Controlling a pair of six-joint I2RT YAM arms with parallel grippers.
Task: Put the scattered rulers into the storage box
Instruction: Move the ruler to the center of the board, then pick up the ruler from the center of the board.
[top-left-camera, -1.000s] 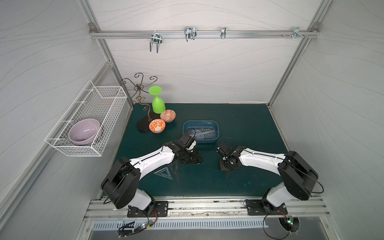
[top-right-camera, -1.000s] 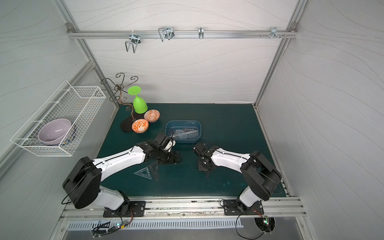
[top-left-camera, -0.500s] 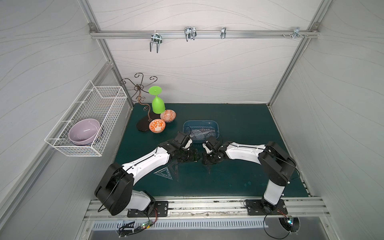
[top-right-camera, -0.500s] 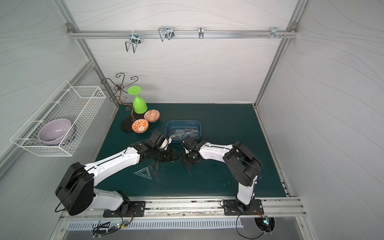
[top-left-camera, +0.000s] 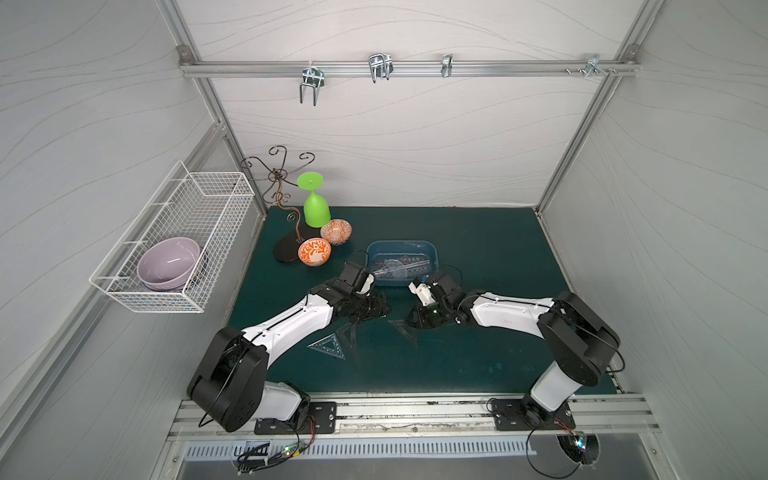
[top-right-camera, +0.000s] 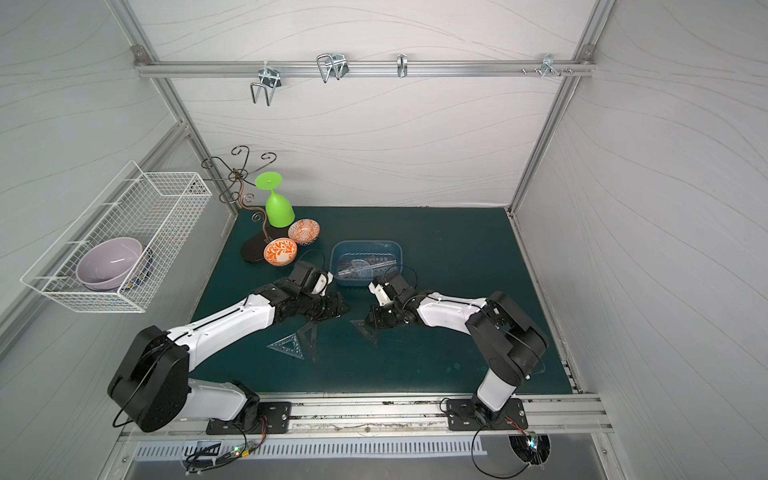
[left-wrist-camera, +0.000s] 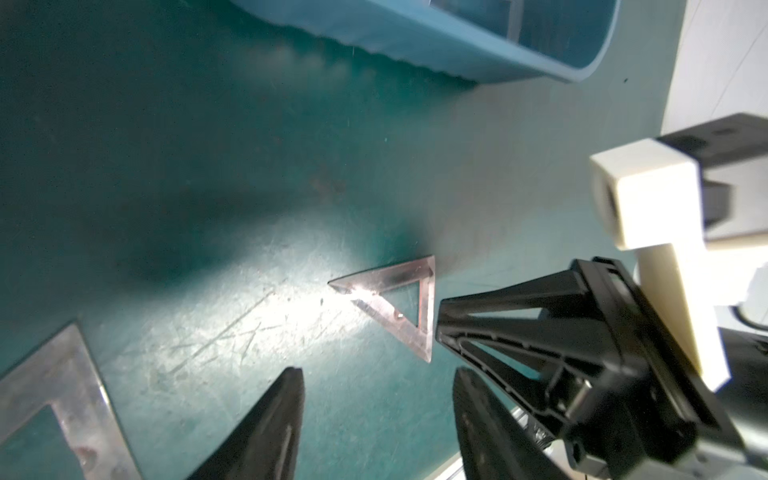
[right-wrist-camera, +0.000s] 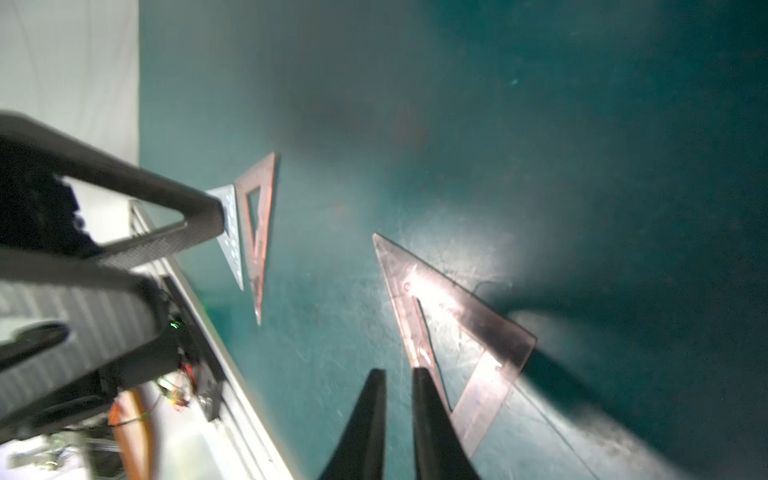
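The blue storage box (top-left-camera: 399, 242) (top-right-camera: 365, 242) stands mid-mat with several clear rulers lying in it. Three set squares lie on the mat in front of it. One smoky set square (right-wrist-camera: 457, 324) (left-wrist-camera: 399, 299) (top-left-camera: 405, 328) lies at my right gripper (right-wrist-camera: 398, 374) (top-left-camera: 415, 322). That gripper is shut to a slim gap with only mat between its tips, one finger resting over the square's edge. My left gripper (left-wrist-camera: 376, 374) (top-left-camera: 376, 309) hovers open and empty facing it. A clear set square (top-left-camera: 328, 347) (right-wrist-camera: 230, 232) and another smoky one (top-left-camera: 349, 334) (right-wrist-camera: 259, 232) lie side by side nearer the front.
At the back left are a green goblet (top-left-camera: 316, 208), two orange patterned bowls (top-left-camera: 314, 252), and a wire stand on a dark base (top-left-camera: 286, 249). A white wire basket (top-left-camera: 187, 232) holding a purple bowl hangs on the left wall. A metal rail (top-left-camera: 415, 409) runs along the mat's front edge.
My right gripper has swung left with the smoky set square and narrowed its jaws almost fully. The left gripper has closed a little and moved slightly left.
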